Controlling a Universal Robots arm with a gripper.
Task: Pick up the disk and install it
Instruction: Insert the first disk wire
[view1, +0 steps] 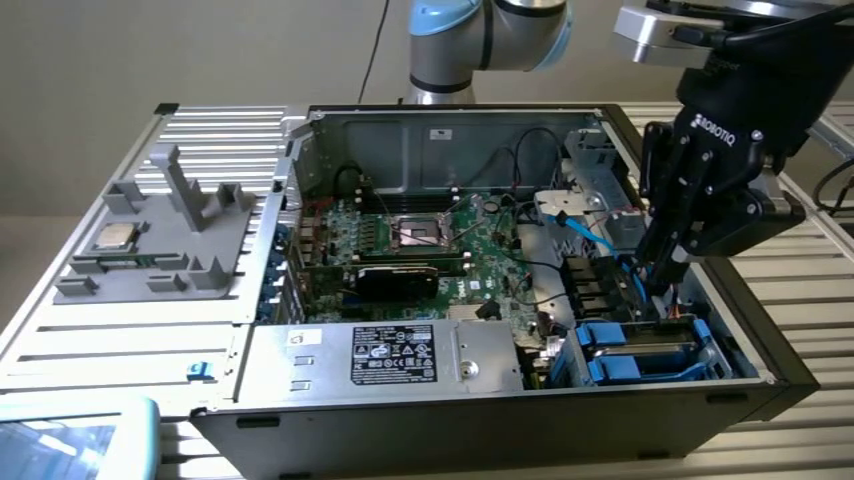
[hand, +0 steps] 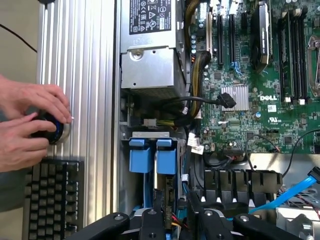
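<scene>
The disk (view1: 643, 342), grey in its blue plastic frame, sits in the drive bay at the near corner of the open computer case, on the exterior view's right. In the wrist view, the two blue frame tabs of the disk (hand: 152, 157) stand side by side in the bay. My gripper (view1: 657, 278) hangs just above and behind that bay, pointing down into the case. In the wrist view the gripper (hand: 172, 210) has its fingers apart with only wires showing between them. It holds nothing.
The motherboard (view1: 427, 245) fills the case floor, with a silver box bearing a black label (view1: 394, 355) at the front and blue cables (view1: 594, 235) beside the bay. A grey fixture with a CPU chip (view1: 114, 238) sits outside. A person's hands (hand: 30, 125) rest near a keyboard (hand: 52, 195).
</scene>
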